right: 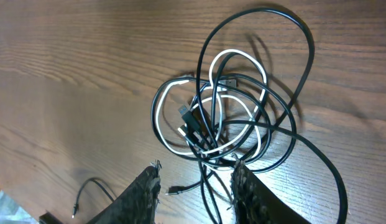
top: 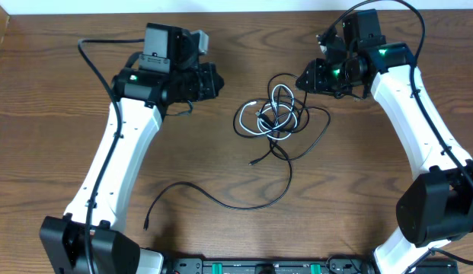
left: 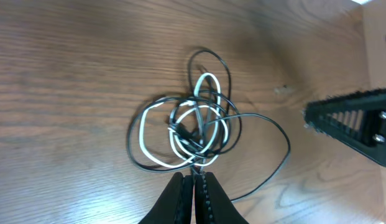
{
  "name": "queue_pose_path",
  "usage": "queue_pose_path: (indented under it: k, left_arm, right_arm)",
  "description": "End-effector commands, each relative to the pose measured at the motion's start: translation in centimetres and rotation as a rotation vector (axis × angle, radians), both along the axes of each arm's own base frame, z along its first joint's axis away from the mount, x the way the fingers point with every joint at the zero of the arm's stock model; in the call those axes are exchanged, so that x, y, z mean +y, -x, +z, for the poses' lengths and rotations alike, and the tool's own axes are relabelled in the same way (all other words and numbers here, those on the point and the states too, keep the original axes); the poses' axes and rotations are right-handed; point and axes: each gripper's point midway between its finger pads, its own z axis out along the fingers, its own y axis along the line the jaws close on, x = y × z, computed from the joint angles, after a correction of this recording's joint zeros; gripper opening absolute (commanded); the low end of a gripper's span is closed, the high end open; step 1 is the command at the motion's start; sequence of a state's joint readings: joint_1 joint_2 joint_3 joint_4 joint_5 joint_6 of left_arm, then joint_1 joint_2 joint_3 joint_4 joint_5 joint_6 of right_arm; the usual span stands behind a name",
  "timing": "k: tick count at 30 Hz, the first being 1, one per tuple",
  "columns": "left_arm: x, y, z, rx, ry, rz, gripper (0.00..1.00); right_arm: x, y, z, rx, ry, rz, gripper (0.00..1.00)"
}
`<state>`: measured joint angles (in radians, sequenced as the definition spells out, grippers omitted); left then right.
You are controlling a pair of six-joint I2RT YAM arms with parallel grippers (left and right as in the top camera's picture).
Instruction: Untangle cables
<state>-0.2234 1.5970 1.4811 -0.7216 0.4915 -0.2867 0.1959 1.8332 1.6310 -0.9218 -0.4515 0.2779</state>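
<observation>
- Cables (top: 273,114): one knotted bundle mid-table on the wood table (top: 53,152), between the two grippers, closer to the right one.
- White cable (right: 208,106): short, looped a few times inside the bundle, with black loops over and under it.
- Black cables (right: 292,74): several overlapping loops around the white one. The biggest loop bulges to the far side of the bundle.
- Long black tail (top: 244,202): leaves the bundle on the near side and sweeps left. Its end plug (top: 147,224) lies well apart from the bundle, near the left arm.
- Second loose end (top: 253,162): short lead with a small plug just near-left of the bundle.
- Left gripper (left: 194,193): fingers almost shut with a narrow gap and nothing visible between the pads. It sits far-left of the bundle; overhead shows clear table between it and the loops.
- Right gripper (right: 196,193): fingers parted, moderate gap. In the wrist view, black strands run through the gap. Cannot tell if either pad touches them. It sits just far-right of the bundle.
</observation>
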Motion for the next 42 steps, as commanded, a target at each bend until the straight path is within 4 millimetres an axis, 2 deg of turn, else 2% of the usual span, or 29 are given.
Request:
queue_pose_path:
  k: [1, 4, 9, 15, 17, 20, 22, 30, 42]
  left_arm:
    - [-2.4, -0.1, -0.4, -0.016, 0.004, -0.073, 0.09]
    - [-4.8, -0.8, -2.1, -0.014, 0.004, -0.121, 0.14]
    - [-9.1, -1.8, -6.7, 0.011, -0.004, -0.200, 0.25]
    - [-13.5, -3.6, -12.8, -0.004, 0.002, -0.264, 0.31]
    - [-13.7, -4.2, -14.3, -0.002, -0.018, -0.243, 0.31]
    - [-12.5, -5.0, -16.3, 0.019, -0.093, -0.155, 0.31]
    - [-12.4, -5.0, -16.8, 0.024, -0.106, -0.151, 0.31]
    - [-13.8, -3.9, -17.1, 0.021, -0.117, -0.196, 0.59]
    - [-12.6, -3.5, -18.9, 0.031, -0.226, -0.157, 0.60]
  right_arm:
    - [-1.1, -0.7, 1.7, -0.047, 0.041, -0.060, 0.37]
    - [-2.8, -1.1, 1.4, -0.041, 0.080, -0.122, 0.40]
    - [-7.0, -2.0, 1.2, -0.025, 0.088, -0.222, 0.43]
    - [-8.5, -1.9, 1.0, -0.019, 0.107, -0.228, 0.48]
    - [-8.5, -1.9, 1.0, -0.028, 0.115, -0.212, 0.51]
    - [-8.3, -1.8, 0.9, -0.030, 0.119, -0.198, 0.52]
    - [-8.3, -1.8, 0.8, -0.030, 0.119, -0.198, 0.53]
    - [-8.2, -1.7, 0.6, -0.034, 0.133, -0.179, 0.59]
    - [-8.0, -1.5, 0.3, -0.028, 0.136, -0.169, 0.60]
